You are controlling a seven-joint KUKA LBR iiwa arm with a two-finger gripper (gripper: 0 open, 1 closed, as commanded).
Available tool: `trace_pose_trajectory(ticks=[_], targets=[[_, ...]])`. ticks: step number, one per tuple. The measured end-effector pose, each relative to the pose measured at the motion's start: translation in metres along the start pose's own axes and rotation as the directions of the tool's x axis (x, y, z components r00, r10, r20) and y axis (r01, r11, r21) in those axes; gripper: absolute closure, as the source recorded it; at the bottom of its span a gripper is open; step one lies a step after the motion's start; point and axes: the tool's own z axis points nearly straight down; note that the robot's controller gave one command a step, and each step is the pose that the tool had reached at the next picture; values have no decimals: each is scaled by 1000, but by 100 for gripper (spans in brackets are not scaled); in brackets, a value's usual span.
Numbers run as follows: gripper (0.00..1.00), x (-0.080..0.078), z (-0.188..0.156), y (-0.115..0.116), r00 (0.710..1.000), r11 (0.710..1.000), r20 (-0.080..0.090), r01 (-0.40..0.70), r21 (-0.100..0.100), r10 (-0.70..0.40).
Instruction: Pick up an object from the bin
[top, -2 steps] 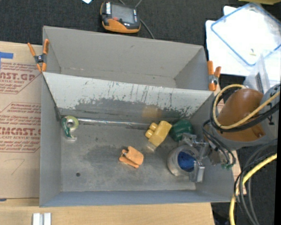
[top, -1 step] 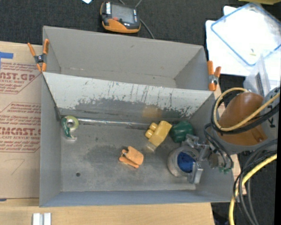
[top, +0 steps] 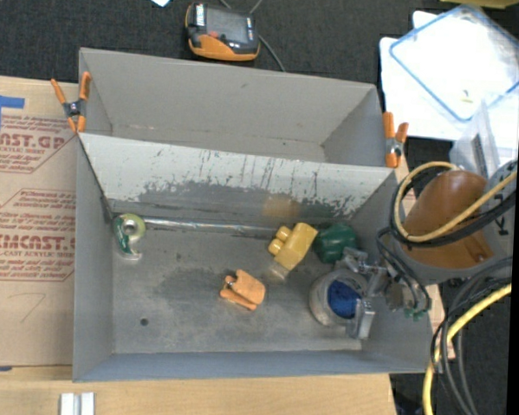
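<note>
My gripper (top: 359,294) is low in the bin's right front corner, open. Its fingers stand on either side of a round grey thing with a blue middle (top: 334,300) that lies on the floor there. Just behind the gripper sits a dark green lump (top: 333,241). Left of that lump, a yellow plastic piece (top: 292,244) lies close to the back wall.
A small orange block (top: 244,290) lies on the floor near the middle. A green and clear ring (top: 129,231) rests at the far left by the wall. The arm with its orange cover and yellow cables hangs over the right rim.
</note>
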Motion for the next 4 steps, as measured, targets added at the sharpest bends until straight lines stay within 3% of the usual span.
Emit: trace_pose_trajectory(ticks=[3, 4], targets=[[100, -2, -8, 1, 1000, 1000, 4, 1, -1, -1], [100, -4, -25, 1, 1000, 1000, 12, 0, 1, 0]])
